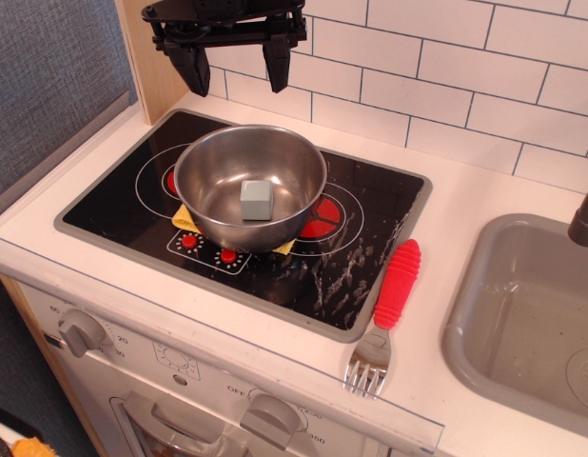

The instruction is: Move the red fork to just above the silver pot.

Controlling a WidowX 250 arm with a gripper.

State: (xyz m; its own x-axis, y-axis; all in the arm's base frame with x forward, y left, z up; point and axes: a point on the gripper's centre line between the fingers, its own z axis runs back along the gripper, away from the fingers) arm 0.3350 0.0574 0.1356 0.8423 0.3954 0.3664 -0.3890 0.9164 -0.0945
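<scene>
The red fork (389,303) lies on the white counter at the right front edge of the stove top, its ribbed red handle pointing away and its silver tines toward the front edge. The silver pot (250,184) is a shiny steel bowl standing on the black stove top, with a small grey-blue cube (257,200) inside it. My gripper (233,69) hangs open and empty above the back of the stove, behind and above the pot, far from the fork.
A yellow cloth (186,218) sticks out from under the pot. The black stove top (113,205) has red burner marks. A grey sink basin (522,324) lies at the right, with a dark faucet (586,217) above it. A white tiled wall stands behind; oven knobs are below.
</scene>
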